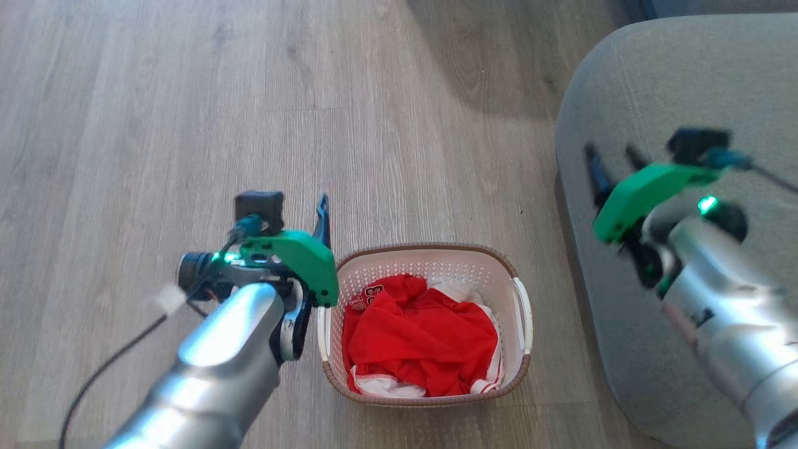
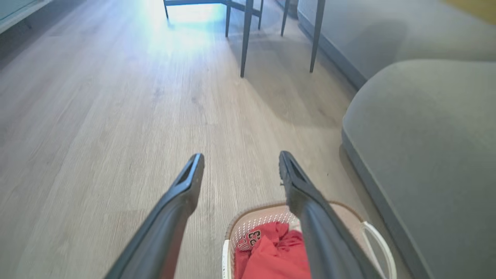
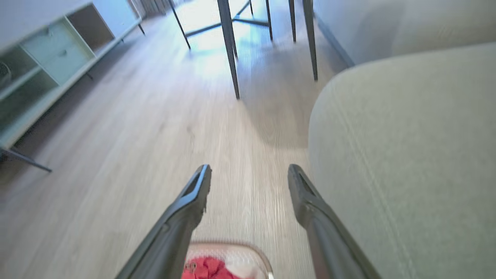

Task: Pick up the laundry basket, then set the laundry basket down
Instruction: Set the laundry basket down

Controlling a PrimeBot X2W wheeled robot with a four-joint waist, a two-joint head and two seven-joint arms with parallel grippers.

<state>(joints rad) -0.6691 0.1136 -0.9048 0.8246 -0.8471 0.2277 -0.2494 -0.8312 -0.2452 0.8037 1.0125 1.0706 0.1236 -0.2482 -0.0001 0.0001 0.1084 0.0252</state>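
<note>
The laundry basket (image 1: pixel 430 248) stands on the wooden floor, white and perforated with a brown rim and white side handles (image 1: pixel 522 312), holding red and white clothing (image 1: pixel 424 337). My left gripper (image 1: pixel 322 218) hovers above and just left of the basket's left rim, open and empty. The left wrist view shows its fingers (image 2: pixel 241 157) spread wide over the floor, with the basket (image 2: pixel 248 219) below them. My right gripper (image 1: pixel 614 162) is raised to the right of the basket over the grey upholstery, open. In the right wrist view its fingers (image 3: pixel 250 169) hold nothing and the basket's rim (image 3: pixel 248 245) shows at the bottom.
A grey upholstered seat (image 1: pixel 673 93) stands close to the basket's right side. Dark table legs (image 2: pixel 246 38) stand further ahead on the floor. A pale low cabinet (image 3: pixel 46 62) runs along the far left. A black cable (image 1: pixel 112 368) hangs from my left arm.
</note>
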